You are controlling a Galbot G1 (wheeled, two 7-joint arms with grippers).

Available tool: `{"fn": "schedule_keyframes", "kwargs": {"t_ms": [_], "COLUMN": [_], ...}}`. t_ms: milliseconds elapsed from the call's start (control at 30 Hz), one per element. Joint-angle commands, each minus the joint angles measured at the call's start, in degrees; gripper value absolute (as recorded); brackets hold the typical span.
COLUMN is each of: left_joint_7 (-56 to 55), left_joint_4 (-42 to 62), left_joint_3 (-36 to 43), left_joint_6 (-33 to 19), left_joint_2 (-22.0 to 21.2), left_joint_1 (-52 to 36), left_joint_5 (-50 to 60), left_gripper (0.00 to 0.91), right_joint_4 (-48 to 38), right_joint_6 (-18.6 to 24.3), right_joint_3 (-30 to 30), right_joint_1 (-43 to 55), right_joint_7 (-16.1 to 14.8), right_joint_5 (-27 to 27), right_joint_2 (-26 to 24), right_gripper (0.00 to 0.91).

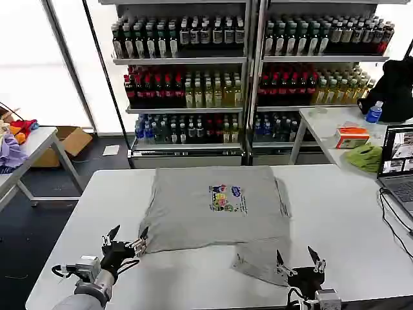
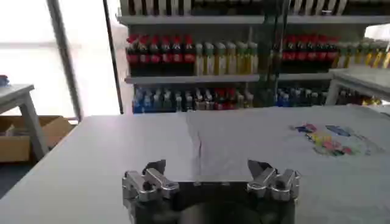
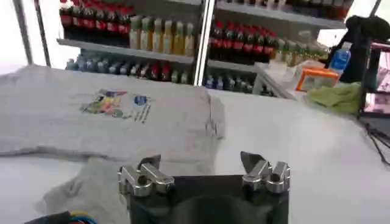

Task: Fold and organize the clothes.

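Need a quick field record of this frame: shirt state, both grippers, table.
shirt: light grey shirt, print up, spread on the white table, sides partly folded in, one flap trailing off the near edge
left gripper: left gripper open, at the shirt's near left corner, holding nothing
right gripper: right gripper open, by the trailing flap, holding nothing
background: drink shelves
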Motion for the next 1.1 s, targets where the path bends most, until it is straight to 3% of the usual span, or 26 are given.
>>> {"fn": "schedule_keyframes", "kwargs": {"t_ms": [33, 1100], "left_joint_7": [-0.02, 0.27], "left_joint_4": [1.34, 4.89], "left_joint_3": [0.73, 3.27], "left_joint_6": [1.48, 1.38], "left_joint_2": [0.4, -0.31], "left_joint_1": [0.69, 0.66], "left_joint_5": [0.01, 0.75], "left_gripper": [0.907, 0.907], "right_joint_4": [-0.57, -4.96], "right_joint_6": [-0.45, 0.15], "right_joint_3": [-1.56, -5.87], "right_joint_1": [-0.82, 0.36], "right_joint_7": [1.42, 2.03], "right_joint_5": [0.34, -1.55], "right_joint_2": [0.95, 4.93], "right_gripper": [0.907, 0.907]}}
